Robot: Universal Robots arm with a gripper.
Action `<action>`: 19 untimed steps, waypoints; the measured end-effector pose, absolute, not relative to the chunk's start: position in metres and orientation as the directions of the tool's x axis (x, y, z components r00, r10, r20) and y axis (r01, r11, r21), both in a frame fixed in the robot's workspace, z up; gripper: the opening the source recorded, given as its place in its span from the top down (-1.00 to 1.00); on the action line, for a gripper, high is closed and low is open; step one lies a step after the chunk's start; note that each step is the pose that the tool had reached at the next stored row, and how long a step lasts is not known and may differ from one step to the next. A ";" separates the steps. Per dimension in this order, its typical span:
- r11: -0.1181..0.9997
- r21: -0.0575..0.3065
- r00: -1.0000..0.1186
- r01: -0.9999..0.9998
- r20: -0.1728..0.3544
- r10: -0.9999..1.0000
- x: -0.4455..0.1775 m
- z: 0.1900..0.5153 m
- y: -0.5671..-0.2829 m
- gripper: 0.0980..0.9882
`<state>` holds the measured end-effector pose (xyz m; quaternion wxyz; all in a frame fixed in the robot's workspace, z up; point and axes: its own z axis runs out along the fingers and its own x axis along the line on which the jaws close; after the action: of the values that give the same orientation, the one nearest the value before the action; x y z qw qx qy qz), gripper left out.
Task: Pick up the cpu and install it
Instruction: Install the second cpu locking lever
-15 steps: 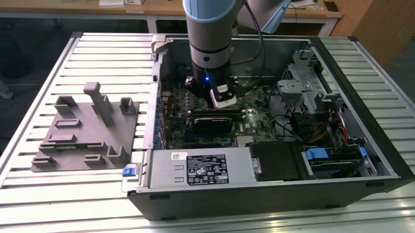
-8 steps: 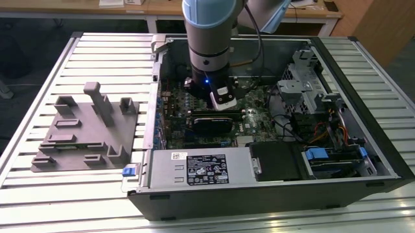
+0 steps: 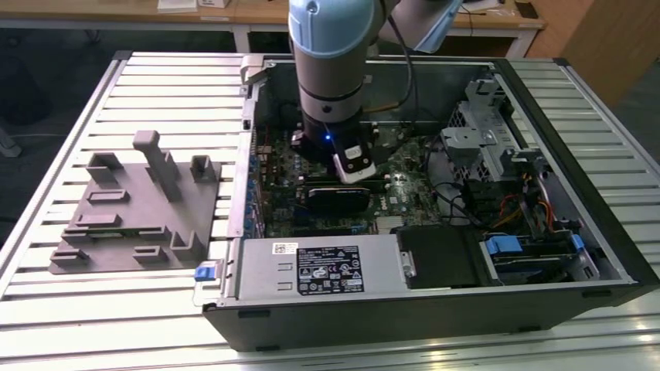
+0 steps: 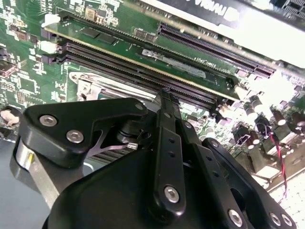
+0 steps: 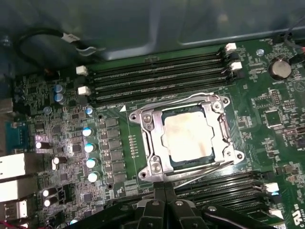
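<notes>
Arm reaches down into the open computer case in the exterior view, the gripper low over the green motherboard, just above a black module at roughly 6 o'clock from it. Grey plastic fixture sits on the slatted table outside the case, at about 9 o'clock from the gripper, well apart. Power supply box with a label lies along the near case wall. In the first wrist view the cpu lies flat inside the metal-framed socket, shiny silver top facing up, frame around it on all sides; memory slots run at 12 o'clock from the socket and more slots at 5 o'clock. A row of blue-topped capacitors stands at 9 o'clock from the socket. The gripper shows at 6 o'clock from the cpu, its two black fingers pressed together with nothing between them, tips just beside the socket's edge, apart from the chip itself. In the second wrist view the gripper shows the same closed-together fingers over the board, long dark slots beyond the tips.
</notes>
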<state>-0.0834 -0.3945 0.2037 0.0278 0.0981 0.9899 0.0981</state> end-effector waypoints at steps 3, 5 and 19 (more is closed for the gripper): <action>0.961 0.206 -0.980 0.183 -0.034 0.194 -0.086 0.202 -0.396 0.98; 0.960 0.216 -0.981 0.180 -0.033 0.191 -0.087 0.201 -0.398 0.98; 0.947 0.273 -0.983 0.168 -0.021 0.181 -0.092 0.193 -0.400 0.98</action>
<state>-0.0921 -0.4002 0.1933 0.0229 0.0884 0.9865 0.1361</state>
